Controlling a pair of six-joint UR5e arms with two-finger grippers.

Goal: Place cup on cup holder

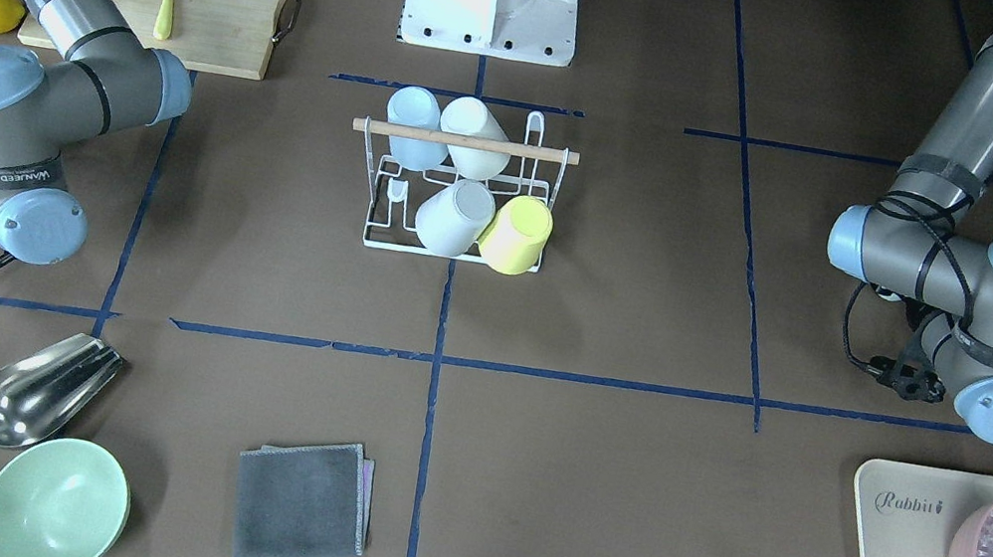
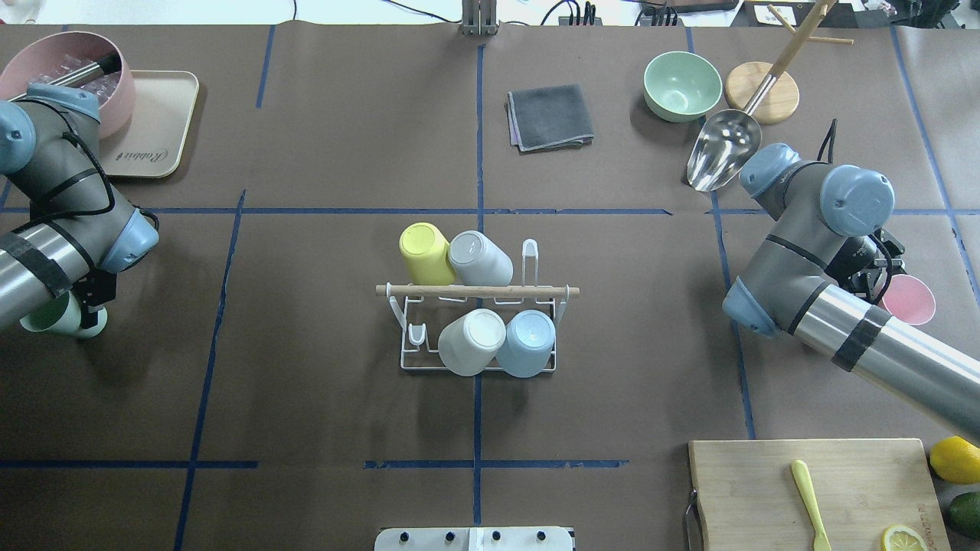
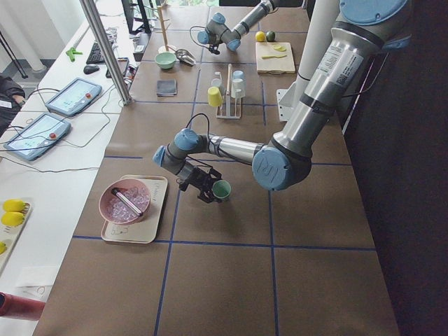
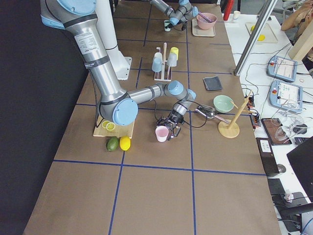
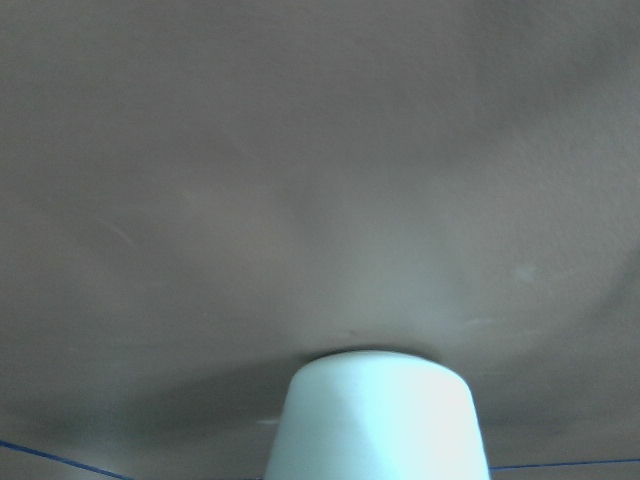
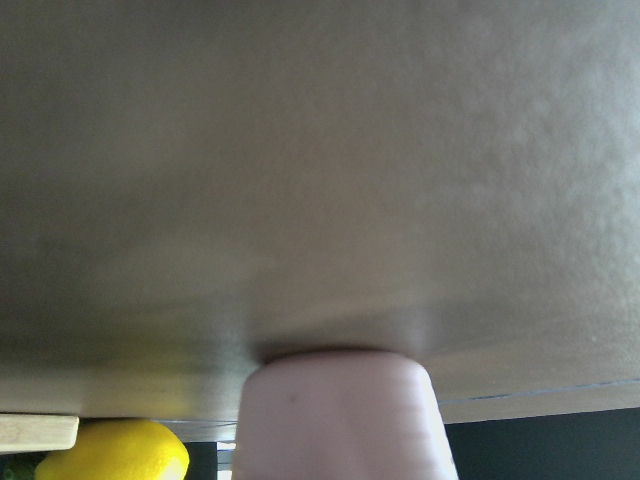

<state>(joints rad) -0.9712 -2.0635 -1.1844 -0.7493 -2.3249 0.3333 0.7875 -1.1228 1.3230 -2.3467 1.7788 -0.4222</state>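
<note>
The cup holder [image 2: 475, 291], a white wire rack with a wooden rod on top, stands mid-table and carries several cups: yellow, blue and two whitish. It also shows in the front view [image 1: 518, 150]. My left gripper [image 2: 88, 302] is at the table's left, open around a pale green cup [image 2: 46, 320] that also fills the bottom of the left wrist view [image 5: 378, 420]. My right gripper [image 2: 873, 272] is at the right, open around a pink cup [image 2: 911, 300], which also shows in the right wrist view [image 6: 340, 415]. Both cups' bases are at the table. The fingers are hidden.
A cutting board [image 2: 865, 474] with a yellow knife, lemon slices, a lemon and an avocado lies near right. A mint bowl [image 2: 681, 86], a metal scoop [image 2: 723, 157] and a wooden stand are far right. A grey cloth [image 2: 550, 116] lies far centre. A pink ice bowl on a tray [image 2: 157, 130] is far left.
</note>
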